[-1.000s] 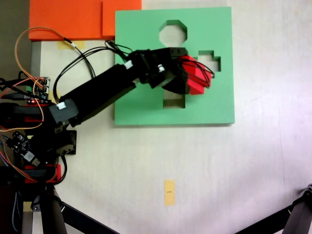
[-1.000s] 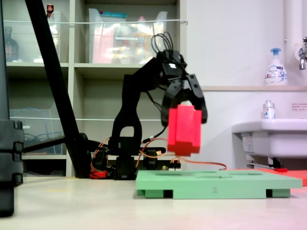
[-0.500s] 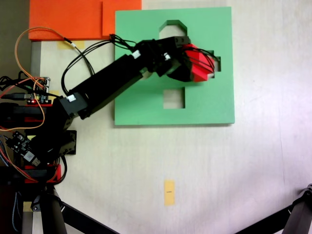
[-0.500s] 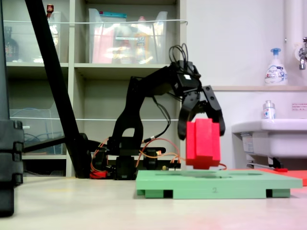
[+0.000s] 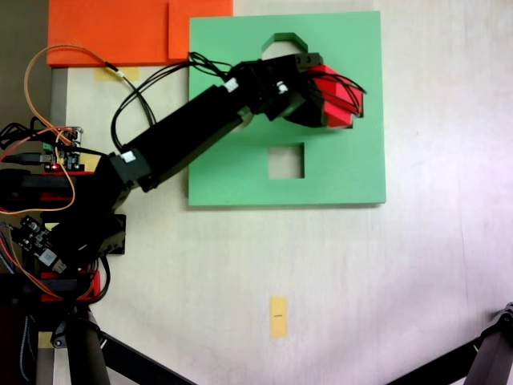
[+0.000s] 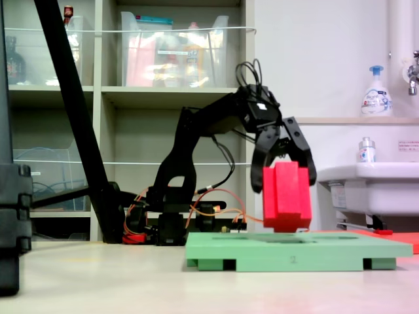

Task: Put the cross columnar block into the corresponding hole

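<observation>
While it hangs just above the board, the cross columnar block [image 6: 286, 197] is pinched upright between the jaws of the gripper [image 6: 285, 171], its bottom face a hair off the green foam board [image 6: 340, 252]. From above, the block [image 5: 335, 98] sits over the right-hand part of the board [image 5: 240, 172], covering the spot where the corresponding hole should be — the cutout itself is hidden under block and gripper [image 5: 321, 98]. The square cutout [image 5: 286, 160] lies nearer and stays clear; the octagonal cutout [image 5: 280, 38] peeks out at the far edge. To seat it well, I'd judge the arms of the cross must line up with the cutout before lowering (a slight twist would catch the foam) — then descend slowly and let go only once it sinks.
</observation>
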`<action>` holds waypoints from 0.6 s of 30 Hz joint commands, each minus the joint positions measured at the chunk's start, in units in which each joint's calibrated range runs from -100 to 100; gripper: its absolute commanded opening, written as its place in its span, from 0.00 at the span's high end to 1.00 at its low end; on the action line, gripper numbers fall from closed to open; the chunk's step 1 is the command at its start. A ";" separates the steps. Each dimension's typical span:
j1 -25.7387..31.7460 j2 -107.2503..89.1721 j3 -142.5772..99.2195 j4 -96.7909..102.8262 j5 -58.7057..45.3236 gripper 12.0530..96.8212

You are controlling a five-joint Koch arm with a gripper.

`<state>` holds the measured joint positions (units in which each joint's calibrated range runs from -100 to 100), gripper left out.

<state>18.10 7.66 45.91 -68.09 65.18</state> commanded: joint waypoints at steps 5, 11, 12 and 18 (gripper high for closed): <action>0.88 0.72 4.84 5.16 0.29 0.61; 1.03 2.26 4.74 5.06 0.29 0.61; 1.03 2.53 4.84 5.06 0.29 0.61; 1.07 4.21 4.74 5.06 0.29 0.61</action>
<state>18.63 13.00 45.91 -67.11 65.18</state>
